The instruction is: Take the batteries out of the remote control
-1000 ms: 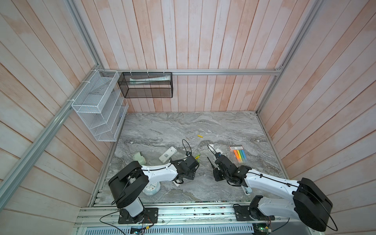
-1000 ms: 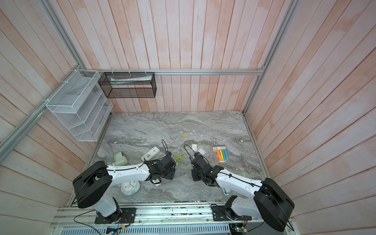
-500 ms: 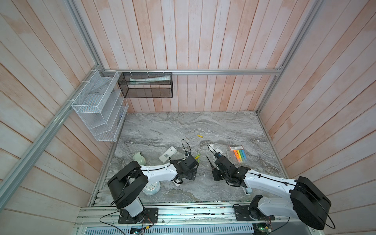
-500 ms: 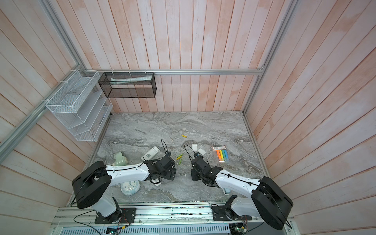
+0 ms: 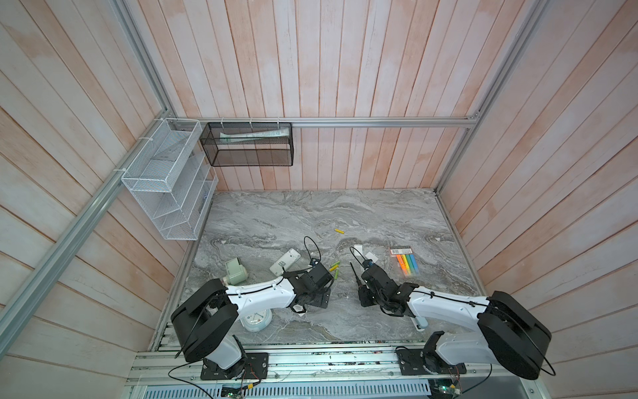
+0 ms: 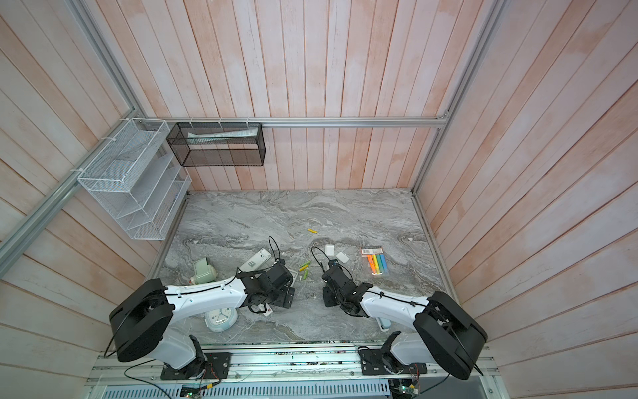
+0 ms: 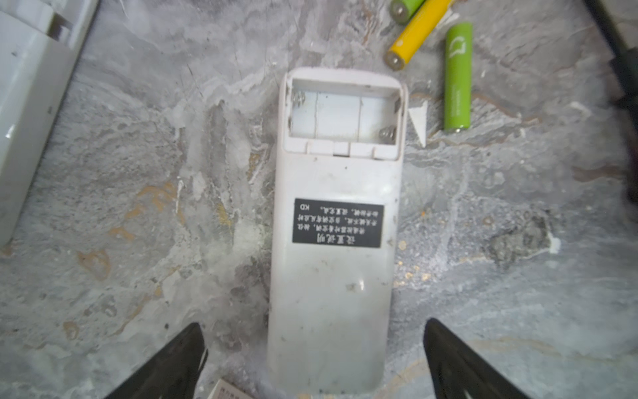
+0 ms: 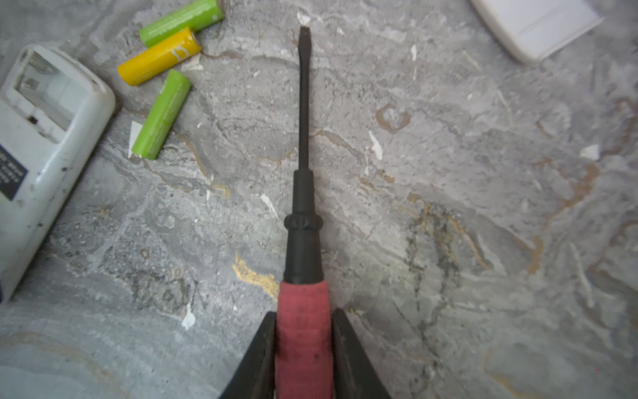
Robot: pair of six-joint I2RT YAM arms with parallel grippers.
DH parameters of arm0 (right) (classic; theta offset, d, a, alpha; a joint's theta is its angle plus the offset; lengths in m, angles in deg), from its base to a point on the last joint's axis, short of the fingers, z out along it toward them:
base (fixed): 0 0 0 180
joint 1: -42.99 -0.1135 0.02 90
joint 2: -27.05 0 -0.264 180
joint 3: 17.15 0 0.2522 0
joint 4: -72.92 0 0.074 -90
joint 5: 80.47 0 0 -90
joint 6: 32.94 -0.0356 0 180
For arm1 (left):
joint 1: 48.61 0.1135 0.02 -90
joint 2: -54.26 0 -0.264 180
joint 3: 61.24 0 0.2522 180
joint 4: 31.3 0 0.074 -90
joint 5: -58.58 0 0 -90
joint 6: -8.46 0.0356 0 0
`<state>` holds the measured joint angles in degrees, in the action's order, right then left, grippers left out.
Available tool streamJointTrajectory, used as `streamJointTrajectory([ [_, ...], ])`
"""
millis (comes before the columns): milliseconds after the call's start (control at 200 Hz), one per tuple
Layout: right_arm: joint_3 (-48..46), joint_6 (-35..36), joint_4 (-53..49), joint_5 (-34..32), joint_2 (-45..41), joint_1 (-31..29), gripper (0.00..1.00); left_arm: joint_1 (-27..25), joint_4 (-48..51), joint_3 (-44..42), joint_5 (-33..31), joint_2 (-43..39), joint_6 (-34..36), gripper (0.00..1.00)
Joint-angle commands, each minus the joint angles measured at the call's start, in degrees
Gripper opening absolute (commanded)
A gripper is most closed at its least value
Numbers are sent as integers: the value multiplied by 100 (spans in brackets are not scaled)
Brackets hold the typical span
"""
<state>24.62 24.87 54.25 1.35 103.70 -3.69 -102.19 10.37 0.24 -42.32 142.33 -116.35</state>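
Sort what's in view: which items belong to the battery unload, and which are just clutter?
Job:
- remote, compartment empty
- three batteries beside it
- fourth battery, farther off
- screwdriver in right gripper
- left gripper, open
- second remote
- two white covers

Clutter:
- highlighter pack
- alarm clock
- green-white gadget
- wire rack
- mesh basket

A green battery point(image 7: 404, 8) and a second white remote point(image 7: 31, 103) are clipped by the edge of the left wrist view; the left gripper point(image 7: 313, 323) shows only the tips of its fingers point(image 7: 179, 359). The screwdriver point(image 8: 303, 345) handle runs out of the right wrist view, which also crops the open remote point(image 8: 45, 138). In both top views the left arm point(image 5: 259, 297) hides that remote almost entirely, and the batteries point(image 5: 334, 267) are mere specks.
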Motion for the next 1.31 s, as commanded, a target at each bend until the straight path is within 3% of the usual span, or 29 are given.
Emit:
streamJointTrajectory([
  [0,-116,-139,-167,-122,358,5,34,32,189,-33,-119,-214,-105,100],
  [460,-3,7,-54,-260,508,-33,64,234,82,-154,-352,-819,-154,100],
  [520,57,105,-70,-243,491,-18,88,316,23,-196,-335,-886,-123,100],
  [575,169,188,-138,-271,500,-9,98,388,-29,-236,-309,-947,-86,100],
  [1010,865,1191,-288,-140,-488,695,98,1090,-256,-294,-704,-1773,580,100],
  [1300,406,2373,805,386,-1371,2621,98,2512,-1414,-1136,-1124,-3081,1581,100],
])
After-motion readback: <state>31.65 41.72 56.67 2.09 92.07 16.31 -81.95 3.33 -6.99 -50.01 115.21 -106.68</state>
